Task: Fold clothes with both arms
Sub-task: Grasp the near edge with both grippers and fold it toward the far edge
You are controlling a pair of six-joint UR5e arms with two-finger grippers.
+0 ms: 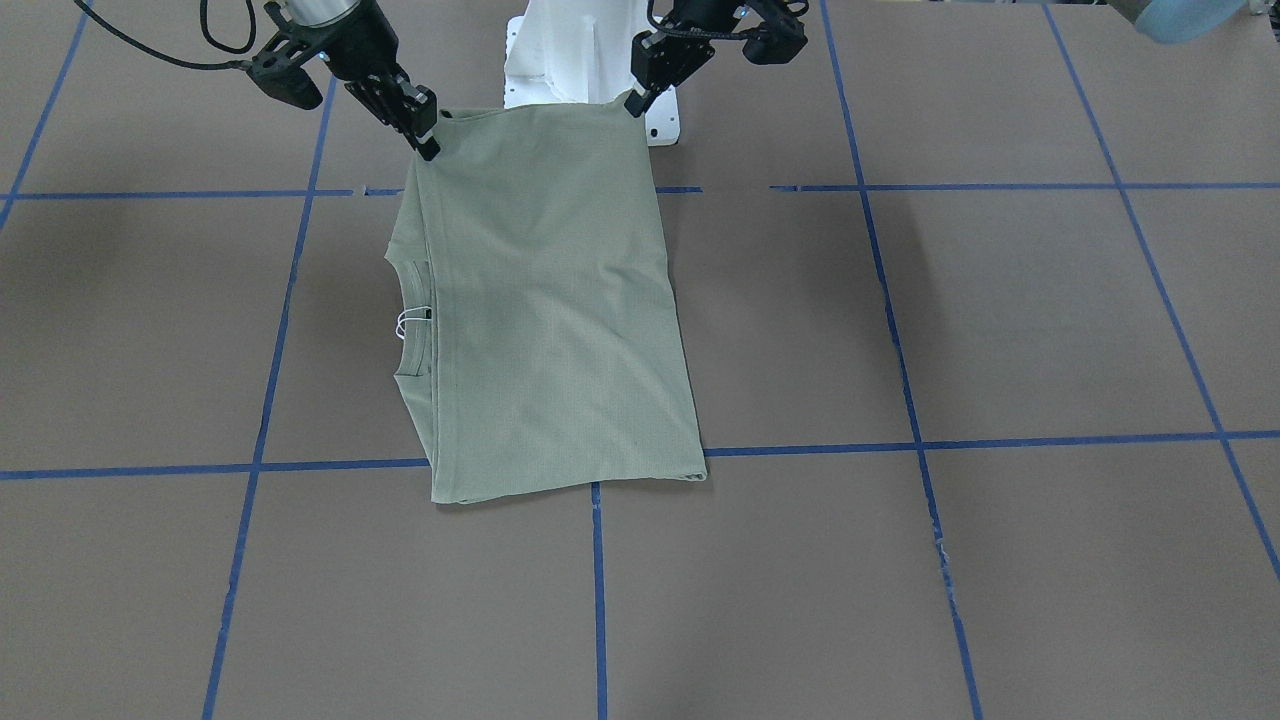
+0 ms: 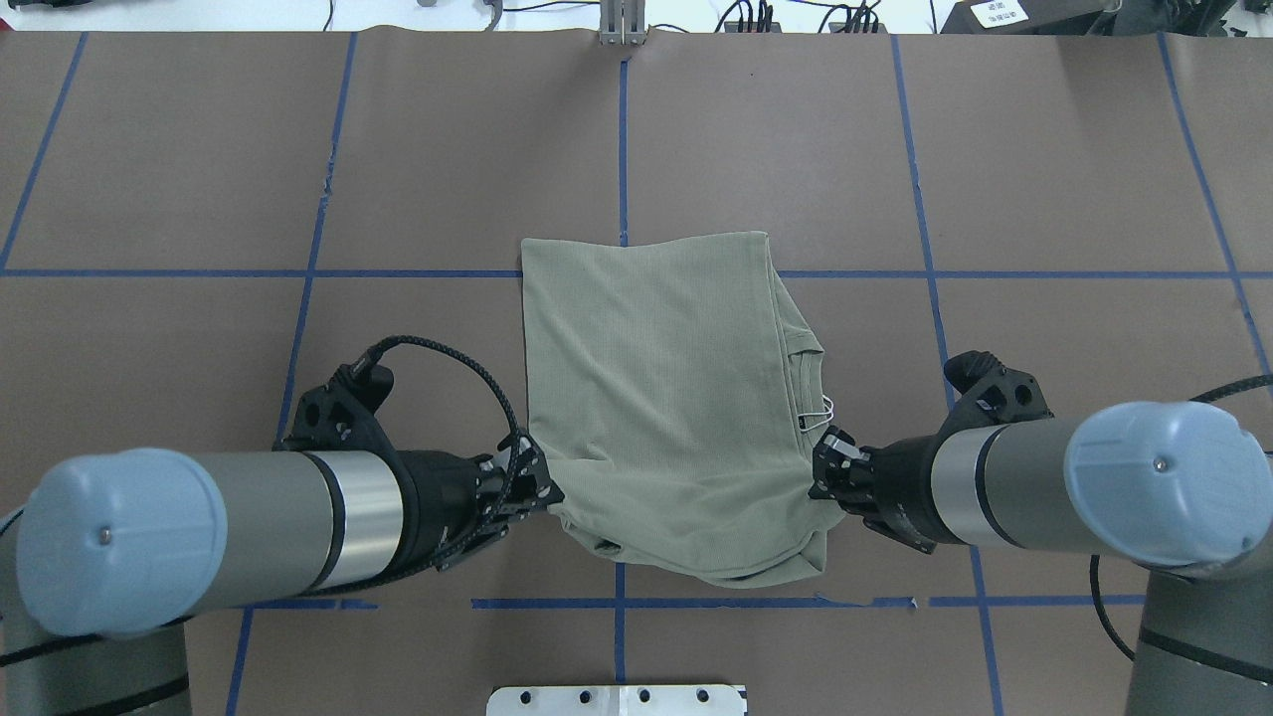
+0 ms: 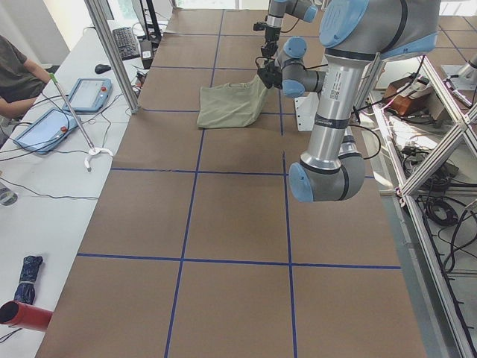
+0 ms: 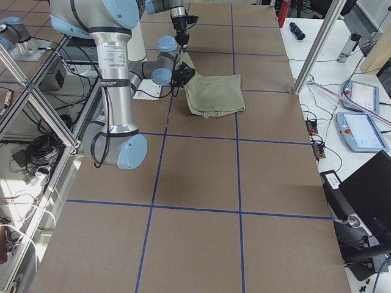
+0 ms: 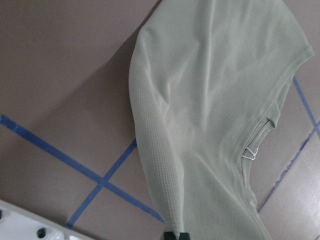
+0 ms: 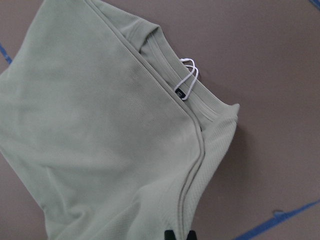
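One shirt (image 1: pixel 550 300) held by left gripper (image 1: pixel 636 102), right gripper (image 1: pixel 428 140); neck label (image 6: pixel 180 93) illegible.

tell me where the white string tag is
In the overhead view, the white string tag lies at the ribbed neckline on the right edge of the sage-green knit shirt, just beyond the right end effector.

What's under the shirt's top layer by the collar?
Beneath the top layer of the shirt, the ribbed neckline and white string tag peek out. Whatever lies deeper is covered.
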